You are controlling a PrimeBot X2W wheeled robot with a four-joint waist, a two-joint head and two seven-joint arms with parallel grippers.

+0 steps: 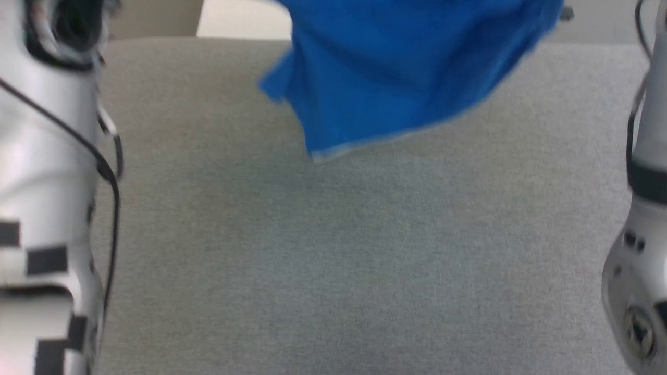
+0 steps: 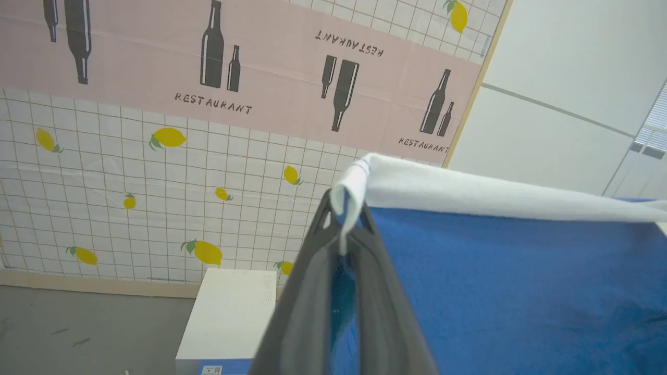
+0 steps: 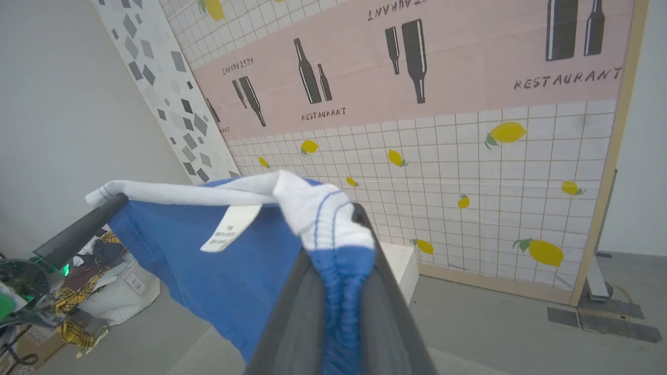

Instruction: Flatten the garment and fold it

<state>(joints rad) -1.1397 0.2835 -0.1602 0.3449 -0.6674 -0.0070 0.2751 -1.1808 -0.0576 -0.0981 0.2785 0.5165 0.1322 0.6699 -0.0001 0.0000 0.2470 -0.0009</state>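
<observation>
The head view shows what the wrist views leave out: the shorts hang in the air above the far part of a grey cloth-covered table, their pale-trimmed lower edge well clear of the surface, with the left forearm and the right forearm rising at either side. Most of the near tabletop lies bare between the two arms, and the blue cloth runs out of the top of that view. The left wrist view shows the left gripper closed tight on one end of the white waistband, a fold of white cloth poking out between its fingertips and the blue fabric spreading off to the right. The right wrist view shows the right gripper clamped on the other end, with bunched white and blue cloth squeezed between its fingers. There the waistband stretches away to the left, where one dark finger of the left gripper holds the far corner. A small white tag hangs from the inside of the band, visible from this side alone. Both wrist views look past the shorts to a wall panel printed with lemons, bottles and the word RESTAURANT, a white box standing on the grey floor in front of it. The right wrist view also takes in a heap of clothes and bags on the floor at the lower left.
</observation>
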